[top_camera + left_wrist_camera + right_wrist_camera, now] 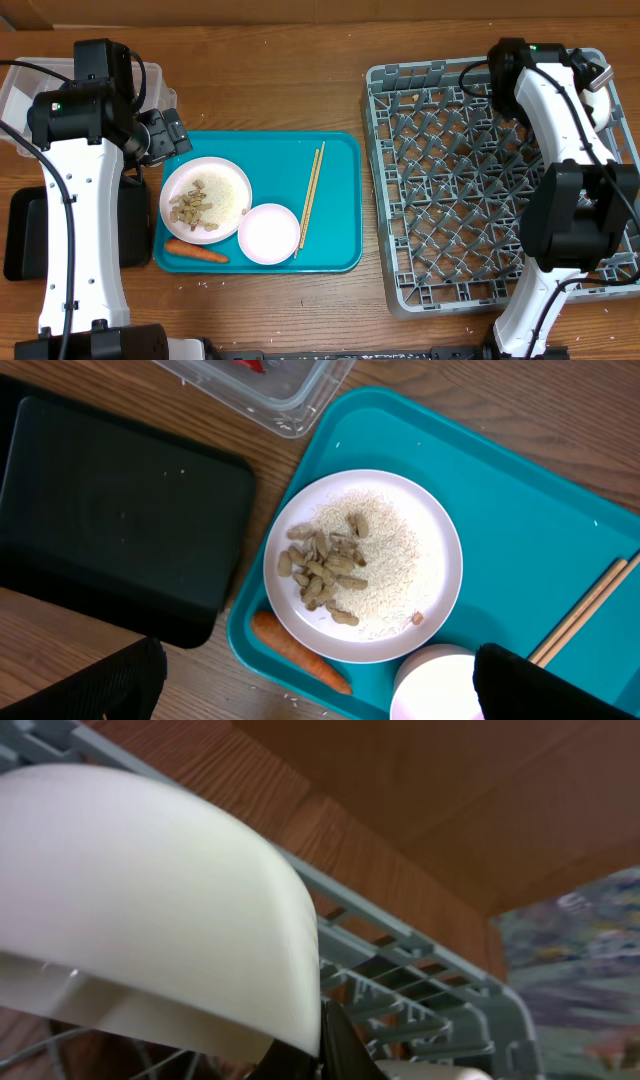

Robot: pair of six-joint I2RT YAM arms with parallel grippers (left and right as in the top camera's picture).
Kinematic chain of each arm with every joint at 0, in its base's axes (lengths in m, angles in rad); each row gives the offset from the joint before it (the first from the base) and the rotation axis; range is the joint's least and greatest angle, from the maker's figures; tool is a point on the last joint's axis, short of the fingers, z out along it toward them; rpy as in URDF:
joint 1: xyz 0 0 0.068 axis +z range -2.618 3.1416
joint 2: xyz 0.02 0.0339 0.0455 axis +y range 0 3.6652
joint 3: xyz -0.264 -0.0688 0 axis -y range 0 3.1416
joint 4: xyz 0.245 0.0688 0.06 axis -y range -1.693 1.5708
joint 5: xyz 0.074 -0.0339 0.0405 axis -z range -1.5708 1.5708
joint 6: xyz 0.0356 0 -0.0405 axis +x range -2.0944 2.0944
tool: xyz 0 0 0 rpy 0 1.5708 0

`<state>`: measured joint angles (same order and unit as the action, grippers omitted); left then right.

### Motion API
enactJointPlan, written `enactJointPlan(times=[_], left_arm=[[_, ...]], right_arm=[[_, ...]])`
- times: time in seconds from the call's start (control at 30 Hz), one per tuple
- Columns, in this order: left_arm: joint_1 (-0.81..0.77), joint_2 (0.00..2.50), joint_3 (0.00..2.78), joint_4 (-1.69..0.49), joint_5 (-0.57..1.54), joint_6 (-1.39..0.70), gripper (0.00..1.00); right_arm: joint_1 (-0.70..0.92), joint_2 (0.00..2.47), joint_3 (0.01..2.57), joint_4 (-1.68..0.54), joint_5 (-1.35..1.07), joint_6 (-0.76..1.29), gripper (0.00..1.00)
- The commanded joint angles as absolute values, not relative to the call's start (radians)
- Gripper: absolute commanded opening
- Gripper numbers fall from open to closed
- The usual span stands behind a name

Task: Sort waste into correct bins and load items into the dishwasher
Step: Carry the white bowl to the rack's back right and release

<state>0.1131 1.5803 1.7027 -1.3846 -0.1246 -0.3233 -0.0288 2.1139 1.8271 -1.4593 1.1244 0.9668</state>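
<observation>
A teal tray (335, 160) holds a white plate (205, 198) of rice and peanuts, a carrot (196, 252), a small white bowl (269, 233) and chopsticks (310, 198). My left gripper (165, 135) hangs open and empty above the tray's far-left corner. In its wrist view, the plate (365, 565), carrot (300, 655) and small bowl (435, 685) lie between its fingers (318, 685). My right gripper (597, 82) is shut on a white bowl (140, 900) at the far right corner of the grey dishwasher rack (470, 190).
A black bin (25, 235) sits left of the tray, with a clear plastic container (20, 100) behind it; something red shows inside it (270, 390). A few rice grains lie on the wood in front of the tray. The rack's tines (400, 935) are close under the held bowl.
</observation>
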Motion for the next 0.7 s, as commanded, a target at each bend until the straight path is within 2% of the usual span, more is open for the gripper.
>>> enactJointPlan(times=[0.0, 0.3, 0.37, 0.4, 0.47, 0.5, 0.57, 0.67], left_arm=[[0.115, 1.586, 1.71, -1.385, -0.13, -0.337, 1.0], [0.115, 1.586, 1.71, -1.386, -0.13, -0.337, 1.0], [0.115, 1.586, 1.71, -1.383, -0.13, -0.337, 1.0], [0.115, 1.586, 1.71, -1.382, -0.13, -0.337, 1.0], [0.115, 1.586, 1.71, -1.379, -0.13, -0.337, 1.0], [0.115, 1.586, 1.71, -1.377, -0.13, -0.337, 1.0], [0.115, 1.586, 1.71, -1.372, -0.13, -0.338, 1.0], [0.115, 1.586, 1.71, -1.37, -0.13, -0.338, 1.0]], right_arm=[[-0.007, 2.08, 1.845, -1.412, 0.996, 0.9, 0.04], [0.055, 2.08, 1.772, -1.419, 0.955, 0.886, 0.04], [0.078, 2.08, 1.774, -1.439, 0.947, 0.886, 0.07], [0.095, 2.08, 1.774, -1.459, 0.942, 0.886, 0.19], [0.12, 2.08, 1.774, -1.484, 0.94, 0.887, 0.57], [0.13, 2.08, 1.774, -1.492, 0.941, 0.891, 0.69], [0.149, 2.076, 1.774, -1.498, 0.941, 0.89, 0.77], [0.172, 2.054, 1.775, -1.498, 0.941, 0.89, 0.81]])
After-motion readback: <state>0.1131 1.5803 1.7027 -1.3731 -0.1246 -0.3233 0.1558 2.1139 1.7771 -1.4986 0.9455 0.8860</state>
